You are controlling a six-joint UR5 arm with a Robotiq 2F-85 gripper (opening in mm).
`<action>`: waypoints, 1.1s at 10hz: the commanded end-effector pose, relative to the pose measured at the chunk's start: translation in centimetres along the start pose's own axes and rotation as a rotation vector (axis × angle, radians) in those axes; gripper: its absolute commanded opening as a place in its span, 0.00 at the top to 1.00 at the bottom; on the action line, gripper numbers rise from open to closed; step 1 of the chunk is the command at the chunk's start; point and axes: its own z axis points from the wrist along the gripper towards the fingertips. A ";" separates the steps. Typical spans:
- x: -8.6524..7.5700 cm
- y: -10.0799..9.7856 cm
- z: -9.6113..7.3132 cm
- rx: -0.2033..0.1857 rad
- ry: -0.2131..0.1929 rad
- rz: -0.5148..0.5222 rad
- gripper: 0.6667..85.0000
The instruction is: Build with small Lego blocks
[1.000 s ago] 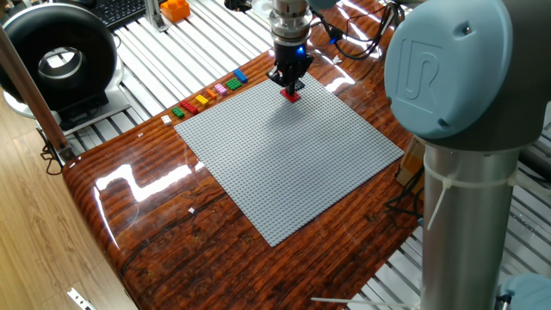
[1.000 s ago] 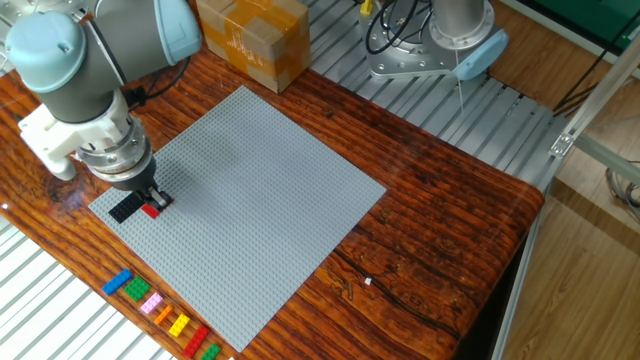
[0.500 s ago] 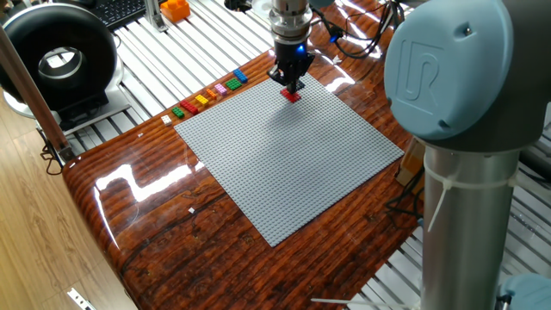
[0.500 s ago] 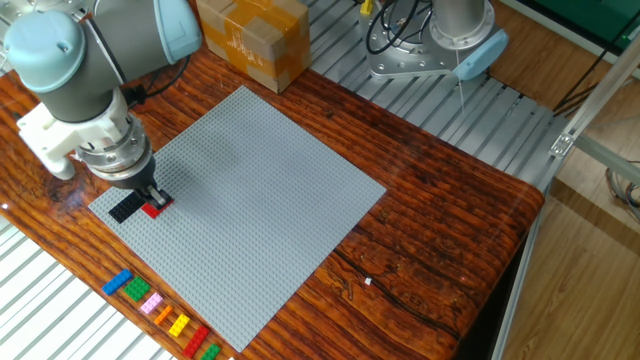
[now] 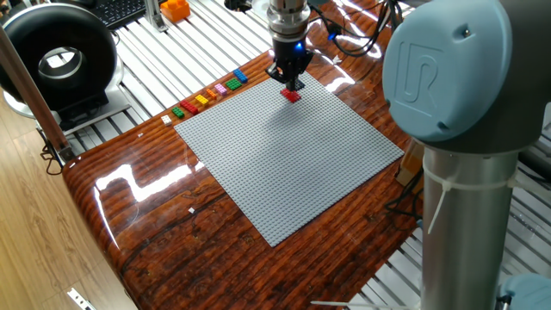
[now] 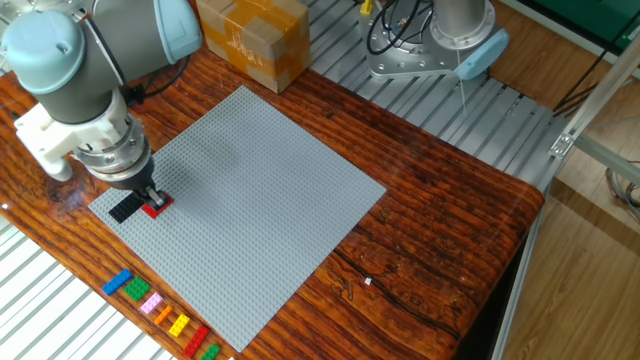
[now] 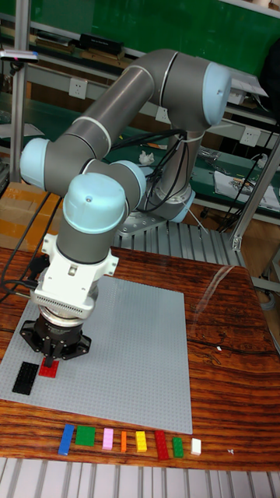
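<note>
A red small Lego block sits on the grey baseplate near its far corner, next to a black block. My gripper hangs just above the red block, fingers pointing down and closed together, with nothing held. In the tall fixed view the gripper partly covers the red block, with the black block to its left. A row of loose small Lego blocks in blue, green, pink, orange, yellow and red lies beside the plate.
A cardboard box stands beyond another corner of the baseplate. A black ring-shaped device and an orange object sit off the table. My own base and large arm column stand beside the table.
The gripper has risen slightly off the red block, which stays on the baseplate. Nothing else has moved.
</note>
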 end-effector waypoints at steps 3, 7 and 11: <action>-1.3 0.5 0.3 -0.024 -0.028 0.005 1.00; -3.6 1.4 2.7 -0.080 -0.126 -0.028 1.00; -1.4 0.0 0.7 -0.027 -0.040 -0.023 1.00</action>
